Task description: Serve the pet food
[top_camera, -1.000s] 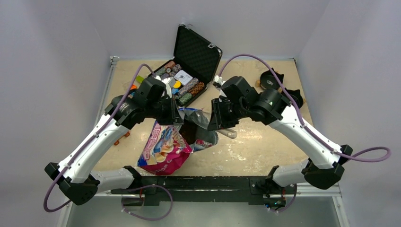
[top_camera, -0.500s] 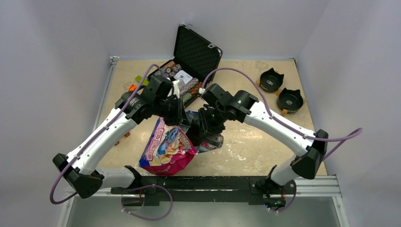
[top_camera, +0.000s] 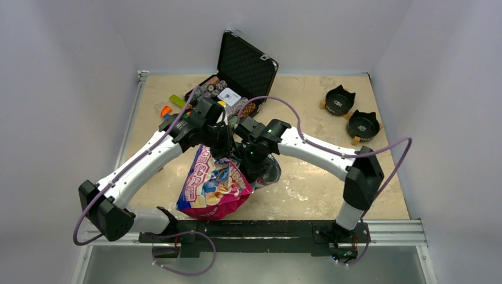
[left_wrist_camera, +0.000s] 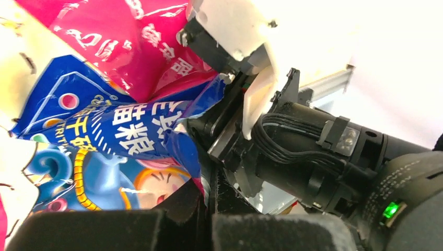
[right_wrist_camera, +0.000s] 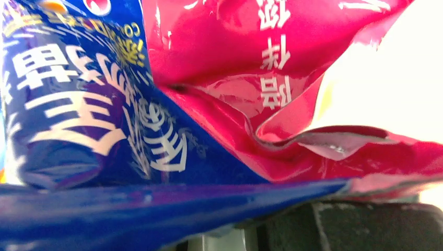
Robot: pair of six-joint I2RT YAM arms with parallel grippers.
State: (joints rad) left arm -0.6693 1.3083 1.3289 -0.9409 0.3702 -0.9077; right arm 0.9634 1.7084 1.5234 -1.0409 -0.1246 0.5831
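We pinch the bag (top_camera: 213, 186) top in our fully closed left gripper (left_wrist_camera: 208, 204), our right gripper (top_camera: 253, 160) pressed against it, its grip unclear

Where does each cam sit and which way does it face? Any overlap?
Top external: above and behind the bases, looking down on the table; both arms whole, left hand and right hand at the bag.
Left wrist: looks along its own dark fingers at the bag and right hand.
Right wrist: tight on the bag; own finger at bottom edge.
Shared: all three show the bag.
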